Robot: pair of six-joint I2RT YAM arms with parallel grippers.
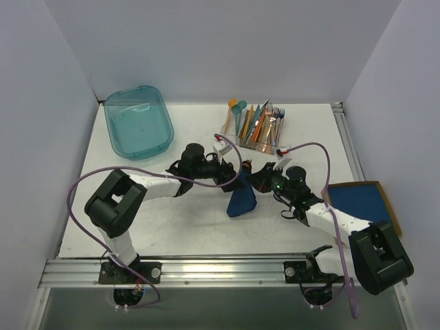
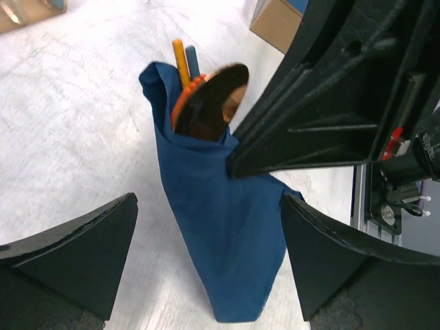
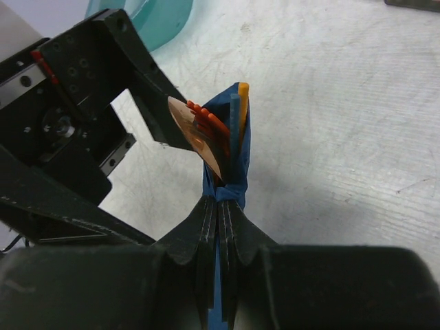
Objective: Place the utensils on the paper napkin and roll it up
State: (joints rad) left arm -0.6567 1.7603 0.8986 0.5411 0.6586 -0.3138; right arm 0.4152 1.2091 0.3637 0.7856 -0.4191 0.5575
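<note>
Centrally on surface point(image 1: 179, 230): paper napkin point(image 1: 242, 199), wrapped around utensils point(image 3: 237, 110)
Spoon bowl point(image 2: 210, 103): pokes from its top
Left jaws: apart, straddling the napkin
Right jaws: clamped on the napkin's folded edge

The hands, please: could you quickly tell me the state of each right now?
Left hand: open, straddling the paper napkin.
Right hand: closed, pinching the paper napkin wrapped around the utensils.

paper napkin point(image 1: 242, 198): 1 | copper spoon point(image 2: 210, 103): 1 | teal tub point(image 1: 137, 122): 1 | cutlery rack point(image 1: 254, 143): 1 | napkin stack point(image 1: 357, 203): 1
</note>
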